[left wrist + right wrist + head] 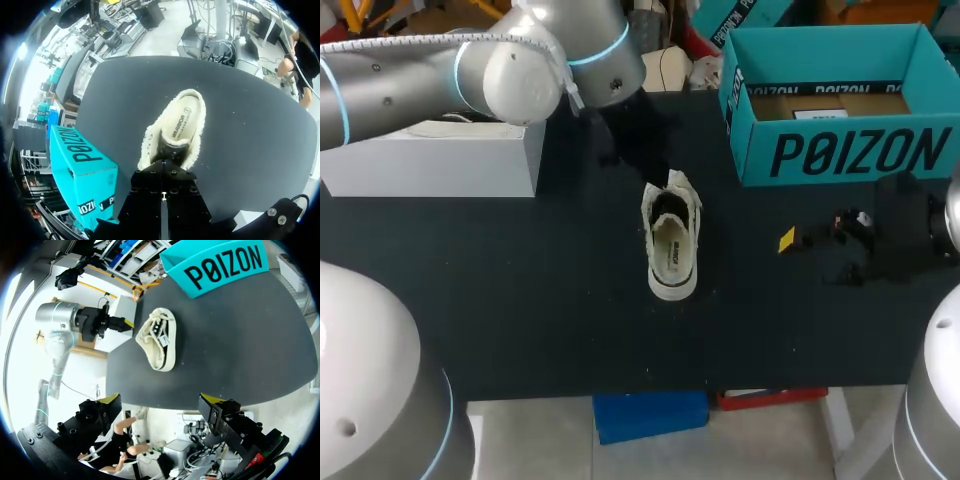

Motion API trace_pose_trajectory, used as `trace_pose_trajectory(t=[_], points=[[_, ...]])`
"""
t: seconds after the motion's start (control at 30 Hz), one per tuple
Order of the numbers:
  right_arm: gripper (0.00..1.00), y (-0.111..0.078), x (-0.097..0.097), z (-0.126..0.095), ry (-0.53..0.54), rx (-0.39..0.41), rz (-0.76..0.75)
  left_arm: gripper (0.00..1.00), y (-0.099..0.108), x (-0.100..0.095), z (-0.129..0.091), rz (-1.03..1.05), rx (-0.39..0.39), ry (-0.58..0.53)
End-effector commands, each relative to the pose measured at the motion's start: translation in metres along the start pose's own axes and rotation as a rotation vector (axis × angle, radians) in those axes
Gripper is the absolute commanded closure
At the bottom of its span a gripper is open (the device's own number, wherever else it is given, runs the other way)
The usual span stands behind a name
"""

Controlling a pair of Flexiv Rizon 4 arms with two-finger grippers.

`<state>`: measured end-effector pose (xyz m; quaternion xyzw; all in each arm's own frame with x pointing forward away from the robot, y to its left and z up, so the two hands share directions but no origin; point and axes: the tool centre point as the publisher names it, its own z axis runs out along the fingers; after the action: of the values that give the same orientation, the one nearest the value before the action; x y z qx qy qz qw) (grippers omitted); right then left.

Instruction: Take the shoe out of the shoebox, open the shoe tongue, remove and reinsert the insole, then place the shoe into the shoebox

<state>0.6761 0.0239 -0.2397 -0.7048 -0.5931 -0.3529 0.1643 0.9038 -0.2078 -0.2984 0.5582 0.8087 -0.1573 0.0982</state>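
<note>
Black counter (520, 300): shoe (672, 245) mid, box (840, 100) far right; left end effector (655, 178) at shoe's far end, grip unclear; right end effector (162, 400) spread wide.

The cream shoe (176, 127) lies on the black table (250, 140), teal shoebox (85, 170) beside it.

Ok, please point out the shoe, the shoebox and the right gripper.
shoe (671, 250), head view, inside its opening.
shoebox (850, 152), head view, on its front wall.
right gripper (161, 401), right wrist view, midway between its yellow tips.
</note>
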Motion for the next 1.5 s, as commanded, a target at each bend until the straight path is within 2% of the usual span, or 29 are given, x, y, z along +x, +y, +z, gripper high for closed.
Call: trace_pose_trajectory(t=[0.03,0.1,0.17,0.2,0.23,0.27,0.67,0.7,0.77,0.83,0.97,1.07,1.23,1.5], points=[[0.0,0.0,0.001,0.0,-0.002,0.001,0.001,1.0,-0.005,0.014,-0.027,-0.079,-0.02,-0.01],[0.0,0.0,0.001,0.0,-0.002,0.001,0.001,0.83,-0.001,0.021,-0.033,-0.161,-0.064,0.008],[0.0,0.0,0.001,0.0,-0.002,0.001,0.001,0.72,0.003,0.027,-0.039,-0.232,-0.08,-0.02],[0.0,0.0,0.001,0.0,-0.002,0.001,0.001,0.52,0.005,0.032,-0.041,-0.265,-0.098,-0.002],[0.0,0.0,0.001,0.0,-0.002,0.001,0.001,0.0,0.006,0.039,-0.042,-0.295,-0.098,0.015],[0.0,0.0,0.001,0.0,-0.002,0.001,0.001,0.0,0.006,0.045,-0.041,-0.305,-0.076,0.027],[0.0,0.0,0.001,0.0,-0.002,0.001,0.001,0.0,0.006,0.045,-0.041,-0.305,-0.076,0.027],[0.0,0.0,0.001,0.0,-0.002,0.001,0.001,0.0,0.002,0.037,-0.04,-0.446,-0.047,0.035],[0.0,0.0,0.001,0.0,-0.002,0.001,0.001,0.0,-0.003,0.035,-0.042,-0.546,0.032,0.004],[0.0,0.0,0.001,0.0,-0.002,0.001,0.001,0.0,-0.005,0.036,-0.045,-0.655,0.017,0.001],[0.0,0.0,0.001,0.0,-0.002,0.001,0.001,0.0,0.0,0.047,-0.058,-0.828,0.003,-0.013],[0.0,0.0,0.001,0.0,-0.002,0.001,0.001,0.0,0.002,0.06,-0.069,-0.912,0.022,-0.038],[0.0,0.0,0.001,0.0,-0.002,0.001,0.001,0.0,0.008,0.083,-0.077,-0.995,0.107,-0.083],[0.0,0.0,0.001,0.0,-0.002,0.001,0.001,0.0,0.011,0.109,-0.071,-1.09,0.23,-0.171]])
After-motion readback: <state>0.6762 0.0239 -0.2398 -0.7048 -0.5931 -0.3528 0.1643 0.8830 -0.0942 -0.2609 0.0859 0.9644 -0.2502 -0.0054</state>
